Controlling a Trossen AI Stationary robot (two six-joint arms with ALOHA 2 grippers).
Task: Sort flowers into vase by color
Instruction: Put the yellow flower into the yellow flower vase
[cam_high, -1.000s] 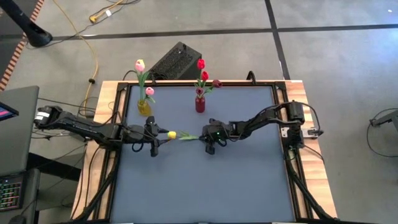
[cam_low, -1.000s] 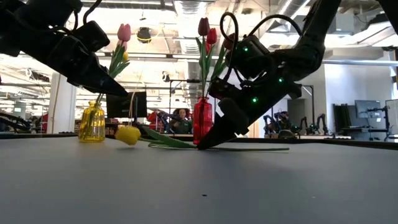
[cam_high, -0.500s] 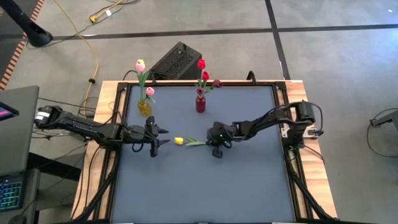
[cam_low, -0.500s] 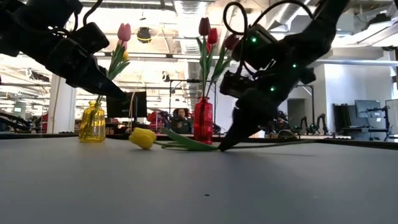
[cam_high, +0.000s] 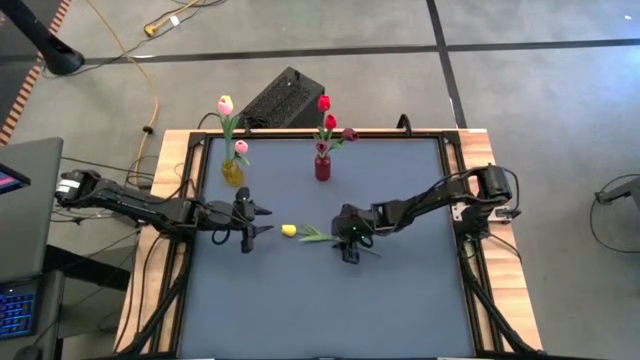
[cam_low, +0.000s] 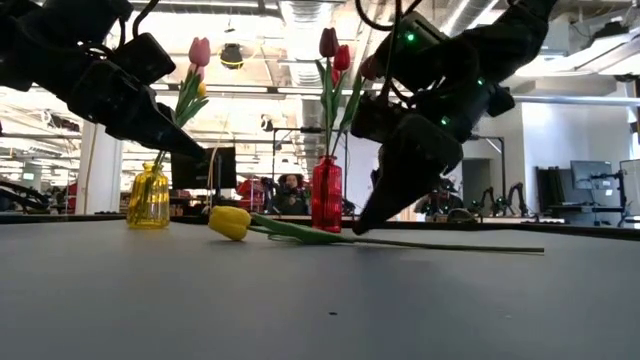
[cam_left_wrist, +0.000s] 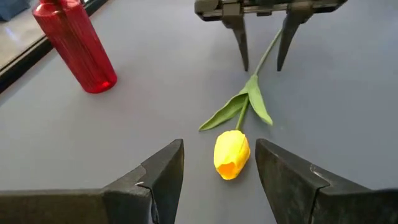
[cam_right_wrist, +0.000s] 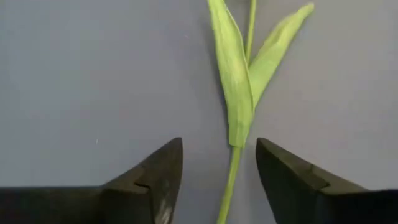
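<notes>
The yellow tulip (cam_high: 289, 231) lies flat on the desk (cam_high: 400, 300). The right gripper (cam_high: 346, 247), released, straddles its stem; the left gripper (cam_high: 262, 220), spread and empty, faces its head.

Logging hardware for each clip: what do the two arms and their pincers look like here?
Both arms are dark, slim and jointed, with black cables looping along them. The right arm shows small green indicator lights near its wrist. The left pincer has two dark, wedge-shaped fingers with angled inner faces; the right pincer matches it. From the left wrist view, the right pincer's fingers taper to thin points under a flat crossbar.
</notes>
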